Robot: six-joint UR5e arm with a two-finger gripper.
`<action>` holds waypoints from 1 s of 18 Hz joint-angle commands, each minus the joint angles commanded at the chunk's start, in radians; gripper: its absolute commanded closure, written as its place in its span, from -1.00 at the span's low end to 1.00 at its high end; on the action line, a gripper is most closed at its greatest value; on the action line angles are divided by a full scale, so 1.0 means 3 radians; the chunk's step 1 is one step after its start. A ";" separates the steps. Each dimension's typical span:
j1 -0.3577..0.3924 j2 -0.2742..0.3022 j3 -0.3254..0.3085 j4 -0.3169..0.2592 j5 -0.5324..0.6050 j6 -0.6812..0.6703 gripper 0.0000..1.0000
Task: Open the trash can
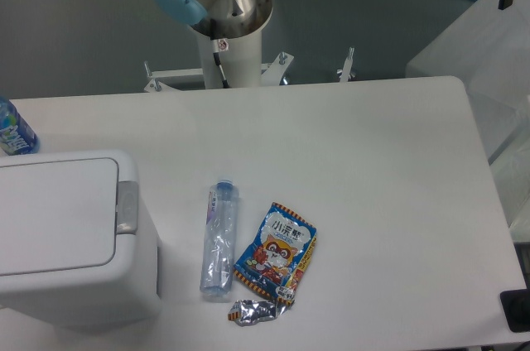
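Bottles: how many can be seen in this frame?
2. A clear crushed bottle lies on the table between the trash can and the snack packet. A blue-labelled bottle is cut off at the left edge. Others may be out of frame.

snack packet | Chinese characters, too small to read

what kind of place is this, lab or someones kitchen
Most likely a robotics lab or test cell: a robot arm base bolted behind a plain white table, with a trash can and staged litter such as a snack packet.
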 joint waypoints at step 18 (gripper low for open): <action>-0.1534 -0.0137 -0.0102 0.0612 -0.0011 -0.3487 -1.00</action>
